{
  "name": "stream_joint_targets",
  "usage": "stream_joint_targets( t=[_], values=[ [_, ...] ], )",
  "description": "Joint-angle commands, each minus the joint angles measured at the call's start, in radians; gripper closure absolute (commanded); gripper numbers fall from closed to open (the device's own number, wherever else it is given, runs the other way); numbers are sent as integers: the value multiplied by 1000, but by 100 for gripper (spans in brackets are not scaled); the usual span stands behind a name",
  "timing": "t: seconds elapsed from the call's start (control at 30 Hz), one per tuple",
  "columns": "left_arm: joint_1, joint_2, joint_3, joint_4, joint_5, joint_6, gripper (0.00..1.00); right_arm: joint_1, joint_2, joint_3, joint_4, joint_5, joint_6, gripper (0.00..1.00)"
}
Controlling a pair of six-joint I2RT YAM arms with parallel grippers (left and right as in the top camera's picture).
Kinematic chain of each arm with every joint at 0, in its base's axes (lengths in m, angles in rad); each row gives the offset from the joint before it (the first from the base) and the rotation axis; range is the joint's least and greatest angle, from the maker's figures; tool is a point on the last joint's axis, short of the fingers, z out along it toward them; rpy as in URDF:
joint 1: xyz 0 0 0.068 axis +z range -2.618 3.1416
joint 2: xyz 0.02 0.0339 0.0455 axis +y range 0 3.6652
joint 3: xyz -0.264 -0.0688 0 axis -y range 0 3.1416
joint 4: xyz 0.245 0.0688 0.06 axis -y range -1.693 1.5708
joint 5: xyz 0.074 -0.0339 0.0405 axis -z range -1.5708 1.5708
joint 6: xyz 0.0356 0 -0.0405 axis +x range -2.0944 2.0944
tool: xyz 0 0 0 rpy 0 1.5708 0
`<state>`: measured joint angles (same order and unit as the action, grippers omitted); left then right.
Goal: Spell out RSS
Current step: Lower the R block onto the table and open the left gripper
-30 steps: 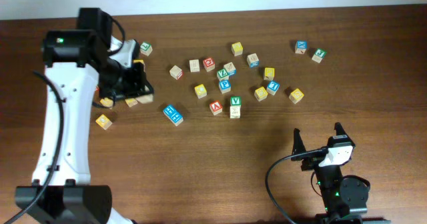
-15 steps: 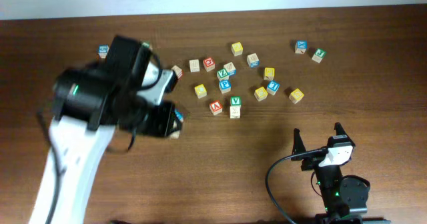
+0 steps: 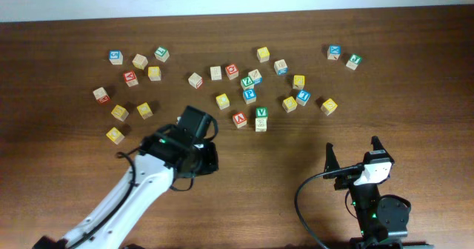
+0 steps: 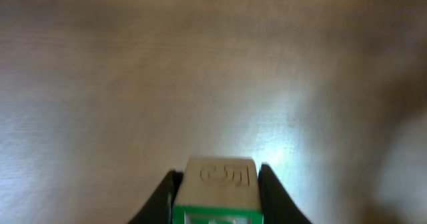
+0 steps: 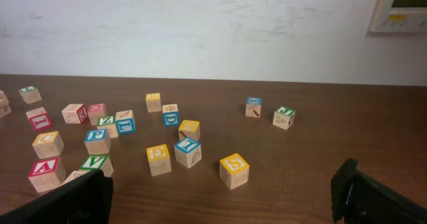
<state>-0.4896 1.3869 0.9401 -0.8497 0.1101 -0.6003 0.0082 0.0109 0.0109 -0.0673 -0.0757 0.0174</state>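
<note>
Right, two arms and a scatter of lettered wooden blocks on the brown table (image 3: 429, 130). Overhead I count nine blocks in the left-hand cluster (image 3: 130, 78) and about eighteen more in the wider spread (image 3: 249, 95) across the middle and right. Their face frames are yellow, blue, red or green. A green V block (image 3: 261, 113) sits touching a plain-faced one just below it, and out on the right lies a yellow block (image 5: 234, 169) with what looks like an S.

One more block (image 4: 218, 184) is clamped in the left gripper (image 4: 218, 192), a dark finger (image 4: 167, 194) pressed on each side. It has pale wood with an embossed top and a green frame on the near face; its letter is too blurred to read. It hangs over bare wood below the middle of the scatter, hidden overhead by the wrist.

My right gripper (image 5: 220, 204) sits near the table's front edge, spread wide with nothing between its fingers.
</note>
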Motion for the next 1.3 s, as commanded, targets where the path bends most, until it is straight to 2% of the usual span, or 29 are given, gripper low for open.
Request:
stream_joint_targets(
  t=[0.0, 0.07, 0.3, 0.47, 0.57, 0.83, 0.97, 1.1, 1.2, 1.27],
  values=[
    [-48, 58, -85, 137, -88, -111, 94, 5, -7, -5, -6, 1, -6, 2],
    [-95, 130, -87, 180, -168, -164, 94, 5, -7, -5, -6, 1, -6, 2],
    [-162, 314, -87, 311, -193, -195, 91, 5, -7, -5, -6, 1, -6, 2],
    [-162, 315, -81, 312, -178, -187, 79, 5, -7, -5, -6, 1, -6, 2],
    [-162, 315, -63, 310, -155, -103, 77, 5, -7, -5, -6, 1, -6, 2],
    [-162, 315, -48, 307, -128, -102, 77, 5, -7, -5, -6, 1, -6, 2],
    [-162, 315, -19, 283, -129, -102, 66, 5, -7, -5, -6, 1, -6, 2],
    [-162, 315, -2, 268, -128, -101, 66, 5, -7, -5, -6, 1, -6, 2],
    [-162, 315, -2, 258, -128, -102, 75, 5, -7, -5, -6, 1, -6, 2],
    [-162, 315, -2, 250, -128, -102, 75, 5, -7, -5, -6, 1, -6, 2]
  ],
)
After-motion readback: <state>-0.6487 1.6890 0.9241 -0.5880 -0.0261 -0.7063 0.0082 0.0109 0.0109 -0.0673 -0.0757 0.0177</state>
